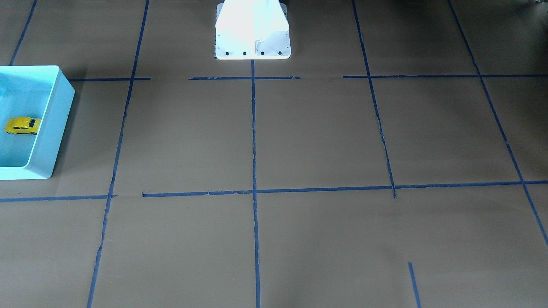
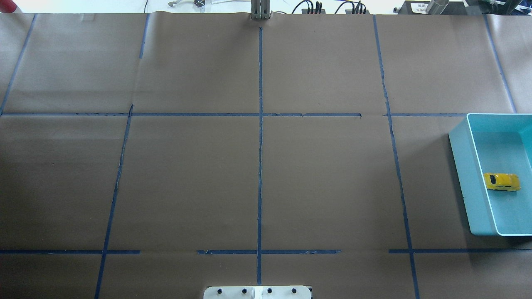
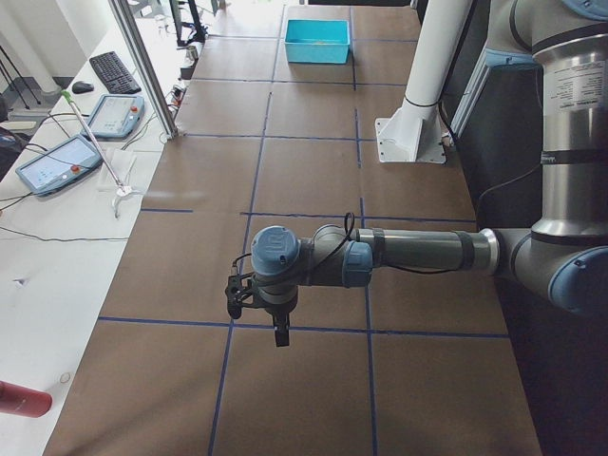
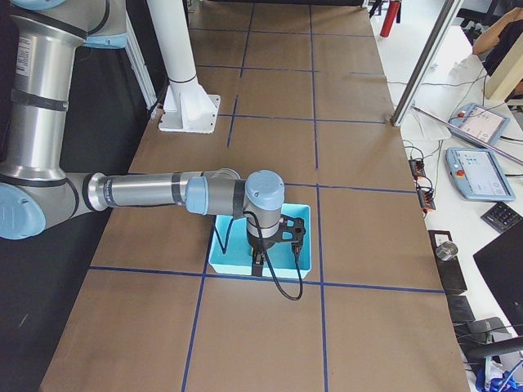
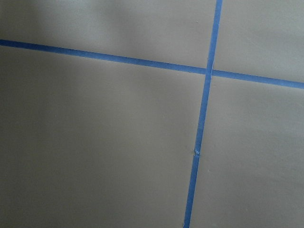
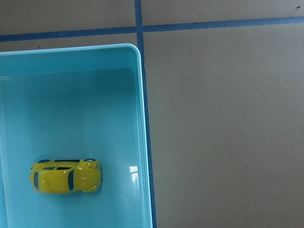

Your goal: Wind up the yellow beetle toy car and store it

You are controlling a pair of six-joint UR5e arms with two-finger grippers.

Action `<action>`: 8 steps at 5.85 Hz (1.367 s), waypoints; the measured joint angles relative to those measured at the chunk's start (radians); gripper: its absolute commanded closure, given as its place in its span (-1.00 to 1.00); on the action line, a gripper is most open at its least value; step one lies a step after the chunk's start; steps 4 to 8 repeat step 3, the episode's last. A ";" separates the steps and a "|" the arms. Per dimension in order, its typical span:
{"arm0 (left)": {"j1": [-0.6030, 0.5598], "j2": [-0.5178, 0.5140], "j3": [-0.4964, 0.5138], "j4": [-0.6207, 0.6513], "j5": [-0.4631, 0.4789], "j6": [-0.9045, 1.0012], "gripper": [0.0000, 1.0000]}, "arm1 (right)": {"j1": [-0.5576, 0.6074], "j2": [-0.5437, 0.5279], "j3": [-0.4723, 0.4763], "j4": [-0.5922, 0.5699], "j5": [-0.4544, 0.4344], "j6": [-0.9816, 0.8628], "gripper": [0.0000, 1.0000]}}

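Begins at the right gripper (image 4: 258, 268): hangs fingers-down above the turquoise bin (image 4: 299, 214), shows only in the view from the table's right end, and so gives no telling whether parted or closed. Goes the same for the left gripper (image 3: 278, 334): hovers over bare brown paper well to the left, by a crossing of blue tape lines (image 5: 207, 71), with no way to tell its state either.

Moving outward from the right claw: looks down through the wrist camera on the yellow beetle toy car (image 6: 66, 176), resting on the bin's floor near the left wall, with a gap between. Seems to lie below the claw and a little to one side. Runs its long axis left to right across the table, square to that wall. Puts the right arm much the nearer and leaves the left arm well apart.

Overhead and front views fix the car's place in the bin at the table's right edge, yet show no arm at all. Side views show both arms, yet no car. Reads as stored, with no sign of whether wound.
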 measured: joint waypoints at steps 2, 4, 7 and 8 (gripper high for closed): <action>0.001 0.000 0.000 0.000 0.000 0.000 -1.00 | 0.000 0.005 -0.003 0.002 0.006 0.002 -1.00; 0.001 0.000 0.000 0.000 0.000 0.000 -1.00 | 0.000 0.007 -0.003 0.004 0.006 0.003 -1.00; 0.001 0.000 0.000 0.000 0.000 0.000 -1.00 | 0.000 0.007 -0.003 0.004 0.006 0.003 -1.00; 0.001 0.000 0.000 0.000 0.000 0.000 -1.00 | 0.000 0.007 -0.003 0.004 0.006 0.003 -1.00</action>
